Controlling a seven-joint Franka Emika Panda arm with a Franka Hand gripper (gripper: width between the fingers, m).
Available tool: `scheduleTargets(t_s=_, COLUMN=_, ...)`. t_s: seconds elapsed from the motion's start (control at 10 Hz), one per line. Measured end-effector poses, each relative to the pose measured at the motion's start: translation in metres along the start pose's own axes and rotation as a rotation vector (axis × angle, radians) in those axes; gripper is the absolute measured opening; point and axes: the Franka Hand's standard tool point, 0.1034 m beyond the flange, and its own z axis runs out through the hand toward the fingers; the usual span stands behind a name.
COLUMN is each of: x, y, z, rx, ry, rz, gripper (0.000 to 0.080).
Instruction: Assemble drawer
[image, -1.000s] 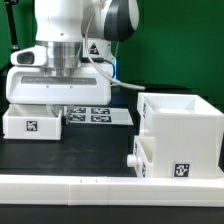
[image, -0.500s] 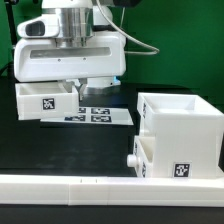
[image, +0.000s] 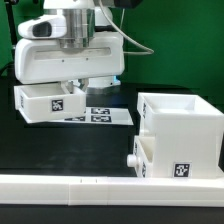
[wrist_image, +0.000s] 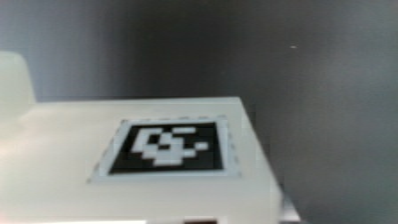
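1. The gripper (image: 88, 87) clasps the tray (image: 45, 103), but we lose its fingertips behind the tray's wall.
2. That tray covers one end of the marker board (image: 108, 116).
3. In the wrist view we see the tray (wrist_image: 169, 150) blurred and cut off at the edges.
4. The casing (image: 190, 125) hides most of the second tray (image: 150, 150).
5. The arm (image: 70, 15) runs off the top edge.

Exterior camera sits raised, well above table height, just this side of the low white border wall (image: 100, 188). It looks somewhat down across the wall at the drawer casing (image: 185, 120), which stands close on the exterior view's right. Farther from the lens than the casing, toward the exterior view's left, hangs the drawer tray (image: 35, 100). Wrist camera looks down on that same tray from very near, blurred, with its square tag (wrist_image: 169, 148) large in frame.
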Motion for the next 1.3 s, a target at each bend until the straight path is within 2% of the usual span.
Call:
scheduleTargets(t_s=0.2, x=0.013, y=0.011, z=-0.006, rx=0.017, ry=-0.033, rz=-0.207, gripper=0.0042)
scheduleTargets(t_s=0.3, x=0.018, y=0.016, z=-0.008, rx=0.015, ry=-0.035, rz=-0.304, gripper=0.0042)
scheduleTargets(t_s=0.8, x=0.014, y=0.016, z=-0.004, rx=0.024, ry=-0.04, rz=-0.638, gripper=0.0042)
scheduleTargets(t_s=0.9, x=0.017, y=0.02, z=-0.003, rx=0.033, ry=-0.044, rz=-0.741, gripper=0.0042)
scheduleTargets(t_s=1.1, x=0.031, y=0.032, z=-0.003, rx=0.033, ry=-0.059, rz=-0.948, gripper=0.0042)
scheduleTargets(t_s=1.3, x=0.032, y=0.034, z=0.0, rx=0.041, ry=-0.065, rz=-1.04, gripper=0.0042)
